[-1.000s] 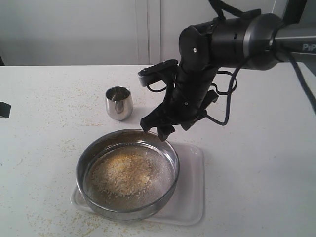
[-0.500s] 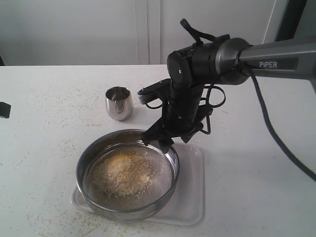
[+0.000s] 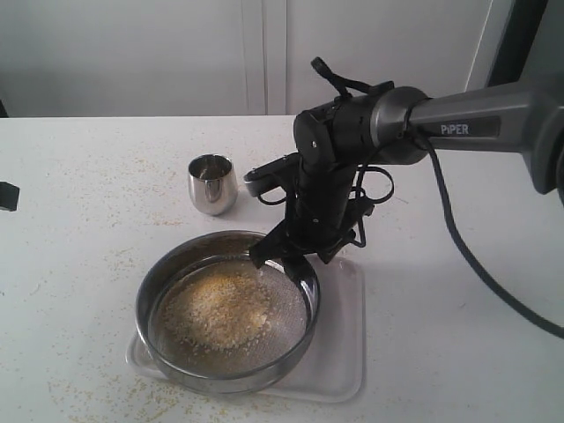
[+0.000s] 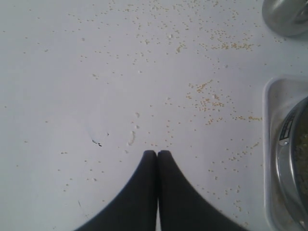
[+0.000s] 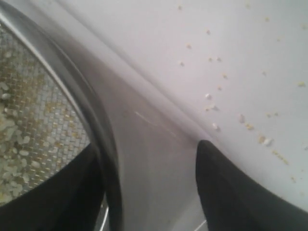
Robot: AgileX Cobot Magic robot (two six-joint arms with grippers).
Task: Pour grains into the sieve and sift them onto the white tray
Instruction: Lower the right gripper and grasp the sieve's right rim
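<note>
The sieve rests on the white tray, and a mound of grains lies on its mesh. My right gripper is open and low at the sieve's far right rim. In the right wrist view the right gripper straddles the steel rim: one finger is over the mesh and grains, the other outside over the tray. My left gripper is shut on nothing, over bare table beside the tray's corner and the sieve.
A small shiny steel cup stands upright on the table behind the sieve, and its edge shows in the left wrist view. Spilled grains dot the white table around the tray. A small black part pokes in at the left edge.
My right arm has come down, bringing its open fingers from above the far rim down onto it. The sieve, cup and left gripper have not moved.
</note>
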